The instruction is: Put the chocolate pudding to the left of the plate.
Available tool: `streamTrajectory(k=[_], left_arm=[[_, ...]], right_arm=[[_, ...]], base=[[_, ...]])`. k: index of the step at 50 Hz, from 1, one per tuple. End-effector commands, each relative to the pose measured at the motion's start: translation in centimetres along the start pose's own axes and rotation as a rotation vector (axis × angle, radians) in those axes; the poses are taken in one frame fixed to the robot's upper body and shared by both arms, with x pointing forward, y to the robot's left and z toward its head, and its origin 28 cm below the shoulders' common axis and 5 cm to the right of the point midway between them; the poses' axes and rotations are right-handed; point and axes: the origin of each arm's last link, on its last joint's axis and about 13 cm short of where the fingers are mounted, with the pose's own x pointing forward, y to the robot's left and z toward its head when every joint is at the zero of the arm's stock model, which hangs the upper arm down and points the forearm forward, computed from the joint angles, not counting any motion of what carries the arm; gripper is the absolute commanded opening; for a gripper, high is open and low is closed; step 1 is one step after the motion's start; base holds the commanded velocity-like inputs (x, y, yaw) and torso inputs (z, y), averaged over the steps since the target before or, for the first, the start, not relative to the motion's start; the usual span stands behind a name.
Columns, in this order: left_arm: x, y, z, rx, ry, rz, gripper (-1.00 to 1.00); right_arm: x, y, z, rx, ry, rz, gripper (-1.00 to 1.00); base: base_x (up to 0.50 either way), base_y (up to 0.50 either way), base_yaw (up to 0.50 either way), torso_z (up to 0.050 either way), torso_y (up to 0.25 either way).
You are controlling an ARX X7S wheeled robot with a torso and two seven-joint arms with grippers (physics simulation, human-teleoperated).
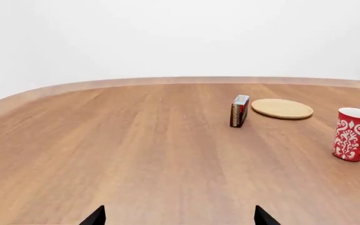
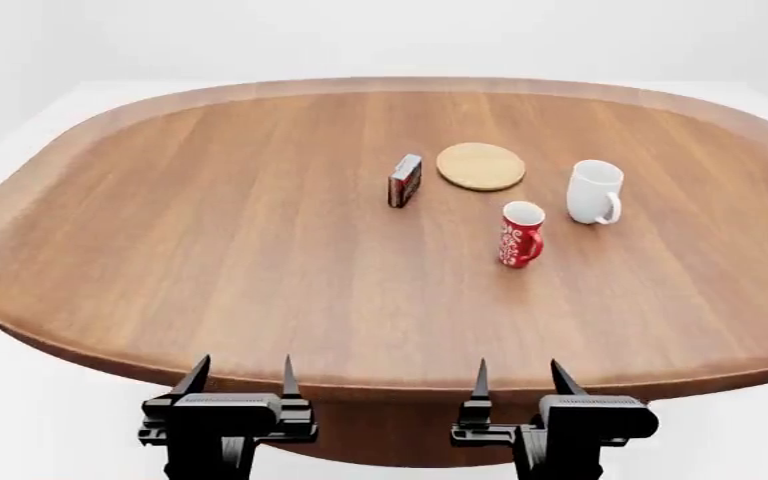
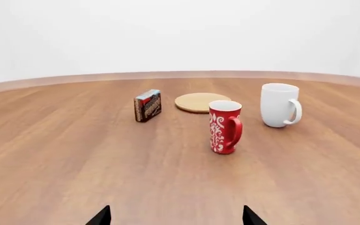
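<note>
I had both the left gripper point(image 2: 240, 385) and the right gripper point(image 2: 518, 385) parked with fingers spread and empty at the near desk point(image 2: 197, 260) edge, since the chocolate pudding point(image 2: 406, 180) already stood on edge just left of the plate point(image 2: 480, 166).

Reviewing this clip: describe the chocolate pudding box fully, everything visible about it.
The chocolate pudding is a small thin rectangular box, like printed cardboard, with red and white on its upper part, a dark brown printed broad face and dark sides. It stands upright on a long narrow edge on the wooden table, just left of the plate with a small gap between them. Only the table touches it. It is closed and looks undamaged, smaller than the mugs, and far from both grippers.
</note>
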Motion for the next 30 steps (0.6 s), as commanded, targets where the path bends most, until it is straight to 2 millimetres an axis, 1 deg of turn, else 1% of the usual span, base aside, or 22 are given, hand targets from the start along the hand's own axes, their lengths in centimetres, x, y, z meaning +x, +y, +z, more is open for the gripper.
streamTrajectory(k=[1, 17, 30], left_arm=[[-0.02, 0.01, 0.02, -0.001, -0.001, -0.001, 1.0], [0.01, 0.02, -0.07, -0.001, 0.002, -0.007, 1.0], [0.05, 0.03, -0.09, -0.005, 0.003, -0.007, 1.0]], right_arm=[[-0.04, 0.0, 0.0, 0.0, 0.001, 0.001, 1.0], [-0.01, 0.0, 0.0, 0.004, 0.002, 0.002, 1.0], [0.11, -0.09, 0.01, 0.018, 0.013, -0.022, 1.0]], base=[[0.0, 0.5, 0.0, 0.0, 0.0], [0.0, 0.5, 0.0, 0.0, 0.0], [0.0, 0.02, 0.0, 0.0, 0.0]])
